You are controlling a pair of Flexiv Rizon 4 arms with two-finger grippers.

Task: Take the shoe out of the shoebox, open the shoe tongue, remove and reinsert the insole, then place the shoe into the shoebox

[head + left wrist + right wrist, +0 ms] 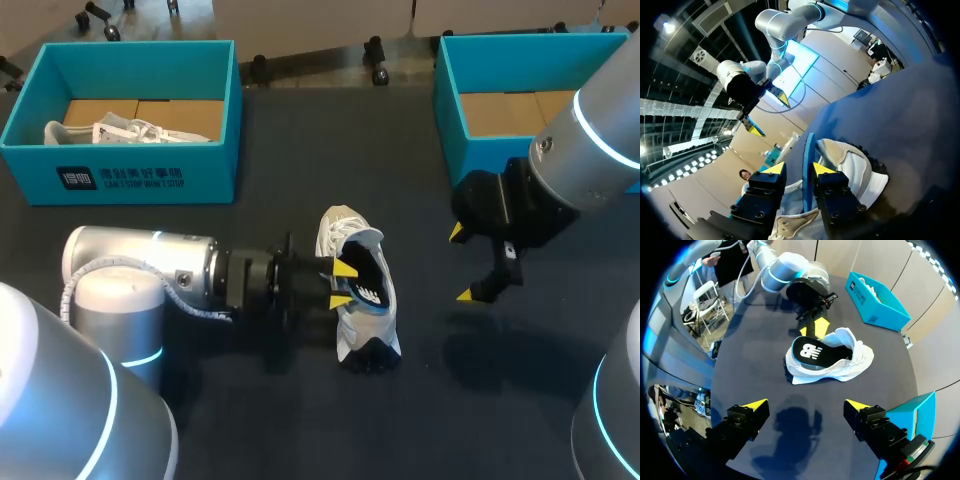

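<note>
The shoe (372, 318) is out on the table (280, 420), about midway between its left and right edges, lying lengthwise from the near side toward the far side. Its dark insole (372, 280) stands partly out of the opening, on the side facing the left gripper (343, 285).

The head view shows that the yellow tips reach the shoe's opening. The left wrist view shows more: the insole (808, 165) is seen edge-on between the left gripper's (798, 169) fingers and lies against one of them. White shoe (855, 167) shows in the gap to the other, so this gripper is released, not clamped. The right wrist view shows the insole's (815, 350) printed top face, resting in the shoe (840, 362) with the left gripper (811, 329) at its end.

The right gripper (462, 263) hangs spread wide and holding nothing above bare table to the right of the shoe, well apart from it. The same shows in its own view (805, 405) and from the left wrist (769, 114).

At the far left corner, the left shoebox (150, 170) holds a second shoe (120, 132) on a cardboard floor. The right wrist view shows this box (877, 302) beyond the left arm. At the far right corner, the right shoebox (445, 90) shows only cardboard inside, and the right arm partly covers it.
</note>
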